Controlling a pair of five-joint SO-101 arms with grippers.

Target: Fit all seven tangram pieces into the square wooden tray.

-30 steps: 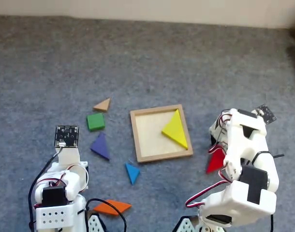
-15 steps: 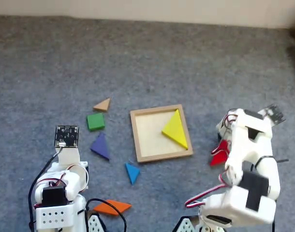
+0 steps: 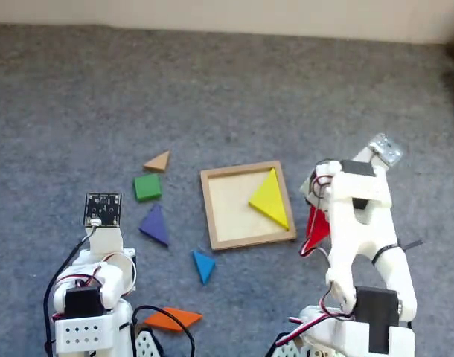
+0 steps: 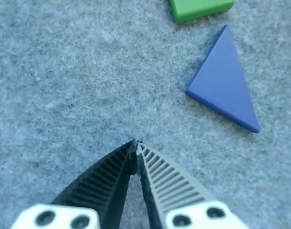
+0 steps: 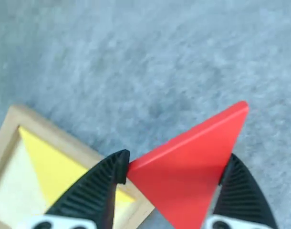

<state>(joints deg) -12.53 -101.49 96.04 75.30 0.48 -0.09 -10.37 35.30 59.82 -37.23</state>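
Note:
The square wooden tray [image 3: 242,168] lies mid-table with the yellow triangle [image 3: 270,199] set against its right side. My right gripper [image 3: 316,214] is shut on the red triangle [image 3: 314,225], just off the tray's right rim. In the right wrist view the red triangle [image 5: 188,164] sits between the black fingers [image 5: 95,191], over the carpet beside the tray corner [image 5: 14,114]. My left gripper [image 4: 136,144] is shut and empty, low over the carpet near the purple triangle [image 4: 226,83] and green square [image 4: 199,8].
Left of the tray lie a tan triangle [image 3: 158,161], the green square [image 3: 147,187] and the purple triangle [image 3: 155,224]. A small blue triangle [image 3: 204,265] and an orange parallelogram [image 3: 172,319] lie nearer the front. Bare carpet stretches behind the tray.
The right arm has swung left with the red triangle, bringing it from farther right up to the tray's right rim. The left arm has not moved.

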